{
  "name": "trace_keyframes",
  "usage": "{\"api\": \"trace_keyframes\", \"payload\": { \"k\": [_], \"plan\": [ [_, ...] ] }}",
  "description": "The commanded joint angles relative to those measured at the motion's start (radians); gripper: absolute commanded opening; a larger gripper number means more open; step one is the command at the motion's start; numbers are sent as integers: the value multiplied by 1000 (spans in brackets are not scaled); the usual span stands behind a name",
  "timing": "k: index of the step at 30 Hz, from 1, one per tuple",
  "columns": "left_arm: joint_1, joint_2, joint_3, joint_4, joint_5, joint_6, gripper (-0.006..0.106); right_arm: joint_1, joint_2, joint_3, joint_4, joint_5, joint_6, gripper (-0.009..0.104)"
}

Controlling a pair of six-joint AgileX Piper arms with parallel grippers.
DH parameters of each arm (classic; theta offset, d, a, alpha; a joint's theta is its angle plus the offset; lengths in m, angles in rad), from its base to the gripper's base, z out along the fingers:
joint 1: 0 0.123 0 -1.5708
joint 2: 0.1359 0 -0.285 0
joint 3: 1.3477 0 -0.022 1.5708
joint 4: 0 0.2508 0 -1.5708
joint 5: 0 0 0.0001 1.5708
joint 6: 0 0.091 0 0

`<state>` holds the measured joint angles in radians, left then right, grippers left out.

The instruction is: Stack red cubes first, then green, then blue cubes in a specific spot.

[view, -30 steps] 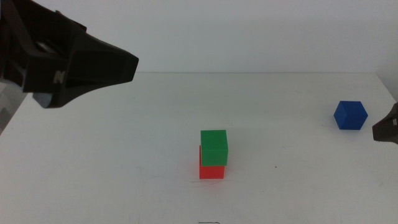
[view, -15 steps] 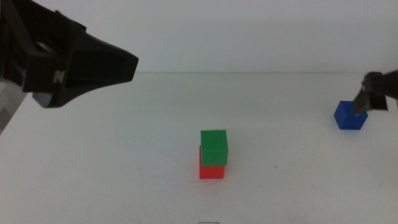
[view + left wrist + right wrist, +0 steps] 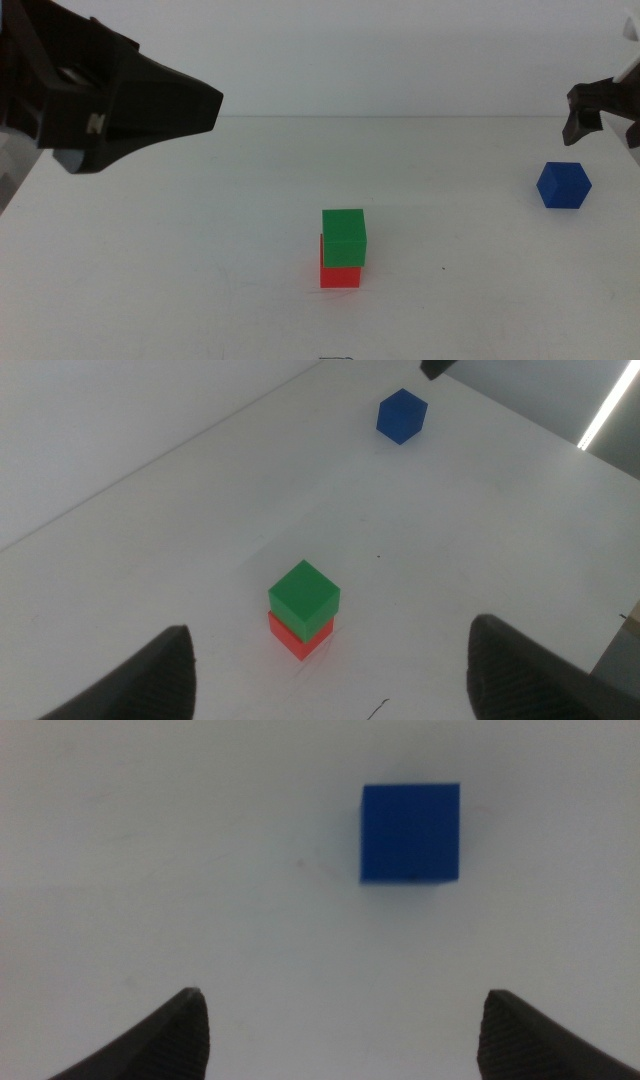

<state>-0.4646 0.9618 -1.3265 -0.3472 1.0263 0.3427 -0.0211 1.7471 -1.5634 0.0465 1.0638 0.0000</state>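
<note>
The green cube (image 3: 344,237) sits on the red cube (image 3: 340,274) at the table's middle front; the stack also shows in the left wrist view, green (image 3: 304,595) on red (image 3: 297,640). The blue cube (image 3: 563,185) lies alone at the right, also in the left wrist view (image 3: 401,415) and the right wrist view (image 3: 410,832). My right gripper (image 3: 597,110) hovers above and slightly behind the blue cube, jaws open and empty (image 3: 345,1030). My left gripper (image 3: 170,105) waits raised at the upper left, jaws open and empty (image 3: 330,670).
The white tabletop (image 3: 200,230) spreads around the stack. Its far edge meets a pale wall (image 3: 400,60). The left table edge runs near the left arm.
My right gripper has come in from the right edge, descended, and now hovers above the blue cube. The cubes and the left arm have not moved.
</note>
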Motion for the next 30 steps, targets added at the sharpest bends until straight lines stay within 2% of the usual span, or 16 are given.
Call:
{"api": "trace_keyframes", "payload": {
  "k": [1, 4, 12, 30],
  "plan": [
    [2, -12, -24, -31, -65, 1, 92, -14, 12, -82, -23, -3, -24, 81],
    [2, -12, -24, -31, -65, 1, 92, -16, 88, -153, -53, 25, -31, 81],
    [2, -12, -24, -31, -65, 1, 92, -26, 258, -314, -56, 79, -40, 81],
    [2, -12, -24, -31, -65, 1, 92, -26, 387, -325, -82, 37, -36, 81]
  ]
}}
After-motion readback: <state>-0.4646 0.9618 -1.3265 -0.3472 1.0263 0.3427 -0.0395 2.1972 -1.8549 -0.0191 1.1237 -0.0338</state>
